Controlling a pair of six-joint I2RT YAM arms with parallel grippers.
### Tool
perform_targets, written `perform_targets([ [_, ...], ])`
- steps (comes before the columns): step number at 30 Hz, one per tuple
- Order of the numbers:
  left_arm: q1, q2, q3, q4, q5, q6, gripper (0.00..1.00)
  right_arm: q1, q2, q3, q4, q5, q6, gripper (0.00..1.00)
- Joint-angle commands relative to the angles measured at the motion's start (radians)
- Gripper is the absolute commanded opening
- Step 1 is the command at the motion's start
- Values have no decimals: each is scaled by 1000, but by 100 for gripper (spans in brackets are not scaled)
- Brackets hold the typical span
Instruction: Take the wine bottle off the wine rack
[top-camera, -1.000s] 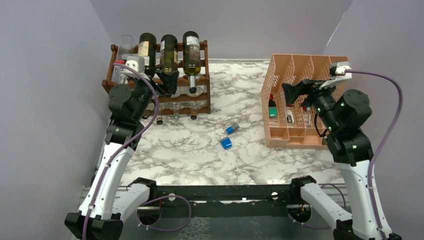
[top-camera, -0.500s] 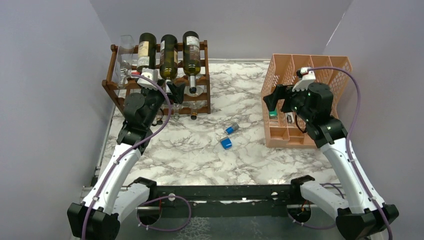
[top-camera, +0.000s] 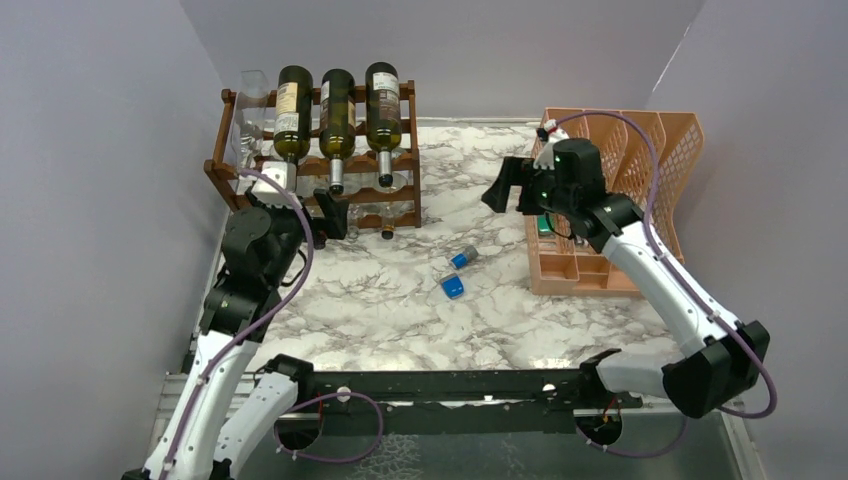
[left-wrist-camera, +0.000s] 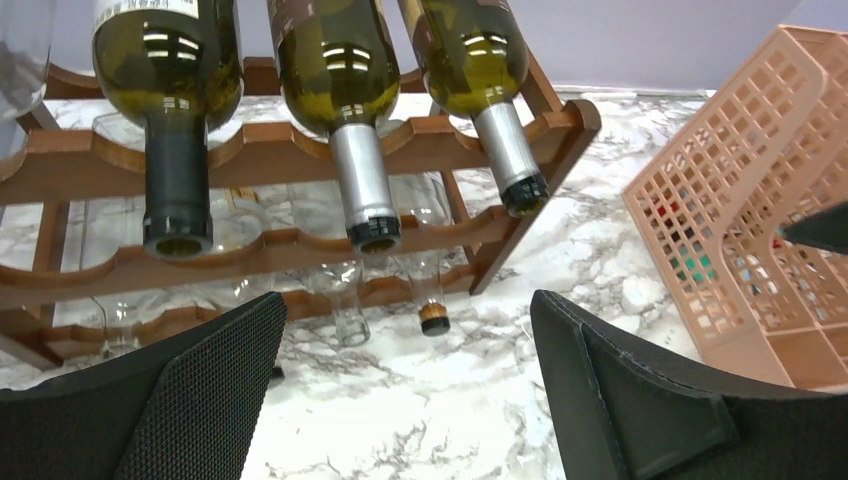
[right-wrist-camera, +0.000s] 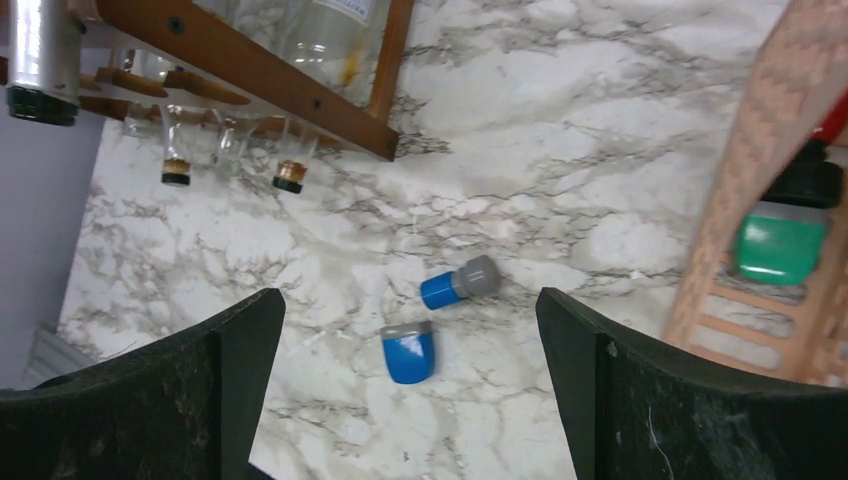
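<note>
Hovering open and empty, the left jaws are facing the wine rack (left-wrist-camera: 285, 150) at eleven o'clock, the wine bottle (left-wrist-camera: 345, 100) lying with two others on its top tier. I'd be centring on its silver neck before closing. Right jaws are gaping too.

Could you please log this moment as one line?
left tool open facing brown wooden wine rack; green glass bottles racked; right tool open

Beneath the right tool (top-camera: 503, 186), a blue-and-grey cylinder (right-wrist-camera: 459, 283) and a blue cap (right-wrist-camera: 408, 353) lie together on the marble worktop (right-wrist-camera: 560, 150); a peach organizer (right-wrist-camera: 790, 90) stands to its right.
</note>
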Motion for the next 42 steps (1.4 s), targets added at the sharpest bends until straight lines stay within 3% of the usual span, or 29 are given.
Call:
perform_targets([
  [1, -6, -83, 15, -161, 56, -57, 99, 60, 90, 92, -1, 7, 137, 100],
  [7, -6, -80, 69, -325, -27, -96, 99, 108, 211, 213, 93, -172, 141, 100],
  [15, -7, -139, 77, -393, -68, -154, 99, 111, 389, 450, 199, -325, 184, 99],
  [21, -7, -15, 202, -538, 57, -137, 99, 111, 615, 736, 159, -369, 224, 100],
  [25, -7, -42, 201, -468, 120, -163, 99, 111, 721, 861, 181, -388, 257, 99],
  [29, -24, -116, 194, -424, 55, -265, 99, 112, 827, 984, 182, -406, 282, 100],
  [33, -25, -190, 108, -315, 89, -237, 99, 118, 908, 1061, 193, -414, 304, 100],
  [42, -25, -211, 92, -322, 109, -179, 99, 153, 1031, 1158, 165, -354, 319, 100],
])
